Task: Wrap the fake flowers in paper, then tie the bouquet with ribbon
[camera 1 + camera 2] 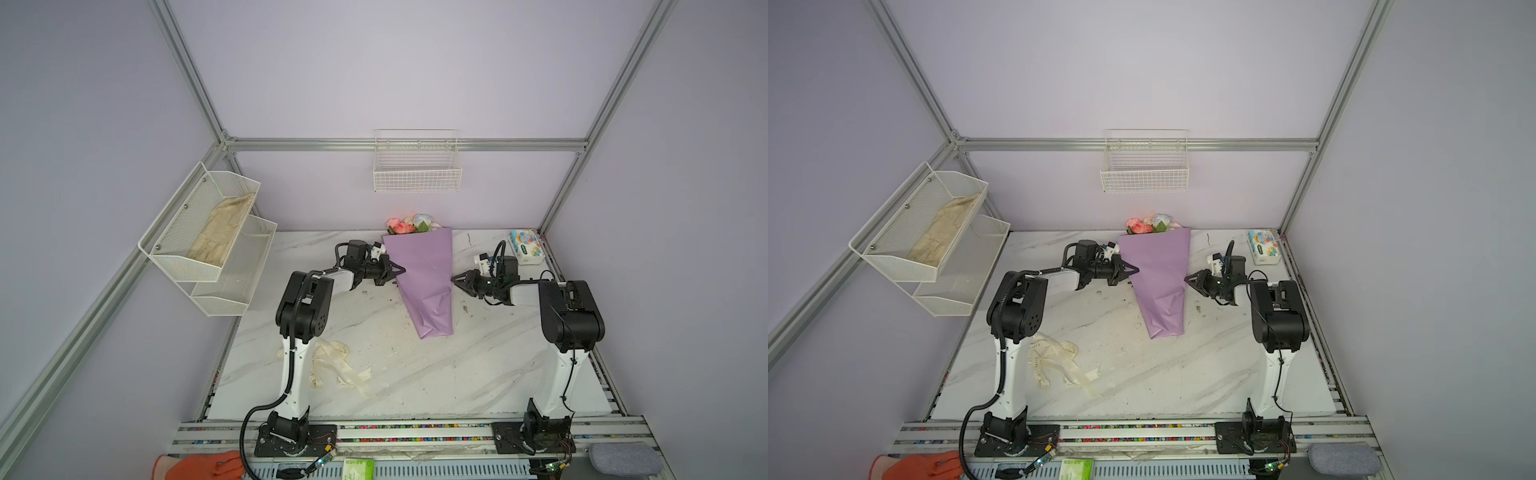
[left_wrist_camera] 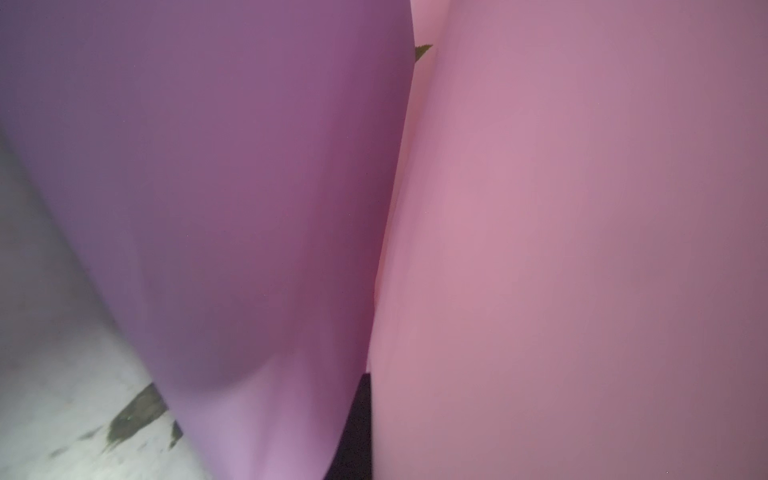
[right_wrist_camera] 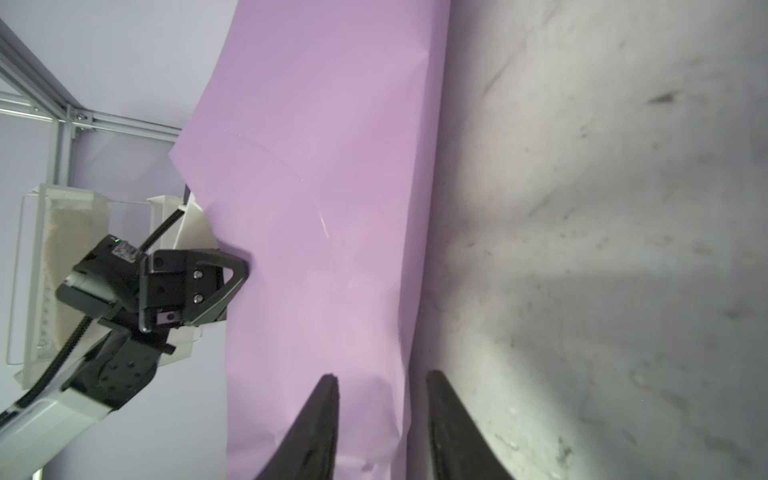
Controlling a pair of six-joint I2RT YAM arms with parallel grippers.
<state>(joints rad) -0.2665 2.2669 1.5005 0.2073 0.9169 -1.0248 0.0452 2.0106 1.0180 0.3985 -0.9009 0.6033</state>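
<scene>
You see the bouquet lying flat on the counter; a lilac paper cone, wide mouth at the far end, creased narrow tip nearer the front; pink, white and pale blue roses peek out.

We see white arm links, black joints, a ribbed black cable, triangular black left gripper, two screws.

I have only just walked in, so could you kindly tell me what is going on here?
A two-armed robot is working on the bouquet of fake flowers, which lies in its lilac wrap on the marble table, blooms at the far end. The left gripper is shut on the wrap's left edge. The right gripper is open, its jaws astride the right edge. The cream ribbon lies loose on the table, so nothing is tied yet.
</scene>
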